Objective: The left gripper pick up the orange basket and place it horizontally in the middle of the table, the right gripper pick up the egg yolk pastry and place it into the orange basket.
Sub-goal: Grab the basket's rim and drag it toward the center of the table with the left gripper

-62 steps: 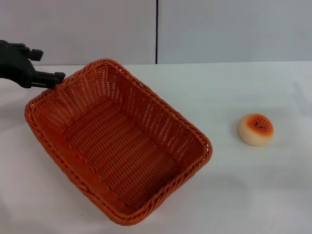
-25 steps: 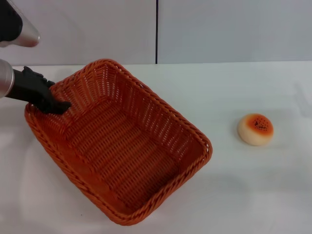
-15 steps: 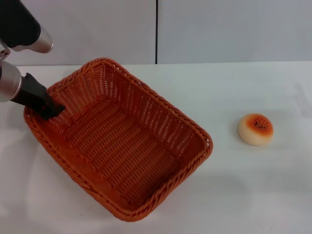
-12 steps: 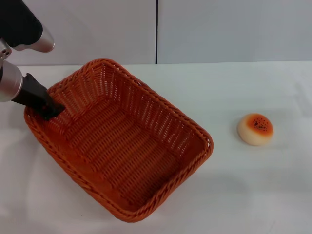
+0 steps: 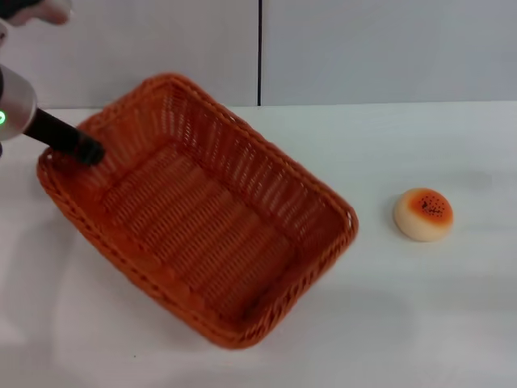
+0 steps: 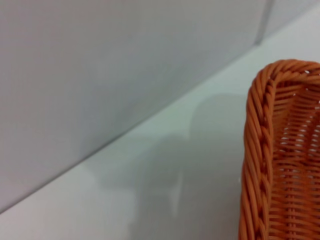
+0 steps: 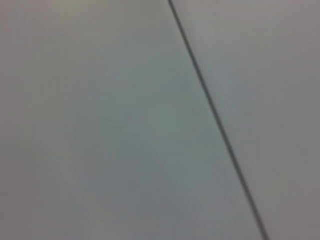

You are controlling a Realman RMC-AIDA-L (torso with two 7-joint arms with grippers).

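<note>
**A:** Start nearest the camera. What fills the lower part of the head view?

**B:** The table (image 5: 420, 323), white and bare along the bottom edge. Just above that, the near corner of the orange basket (image 5: 194, 214) sits at lower centre. The basket runs diagonally, from that corner up to the upper left of the frame.

**A:** Is it flat on the table?

**B:** I cannot say for sure. Its weave looks blurred, and the far left end sits high in the frame, but whether it is lifted off the surface is not clear.

**A:** And the egg yolk pastry?

**B:** The egg yolk pastry (image 5: 423, 214) is at centre right, on the table, glazed top up, well apart from the basket's right corner.

**A:** Where is the left gripper?

**B:** The left gripper (image 5: 87, 151) is at the upper left, its black fingers pinched on the basket's rim at the far left corner, one finger reaching inside the wall. The silver-grey arm runs off the left edge.

**A:** What does the left wrist view add?

**B:** Only the braided rim at its right edge, over the white table, with the grey wall (image 6: 100, 65) behind.

**A:** The right gripper?

**B:** Not visible anywhere. The right wrist view shows only a pale surface crossed by a dark seam (image 7: 215, 117).
</note>
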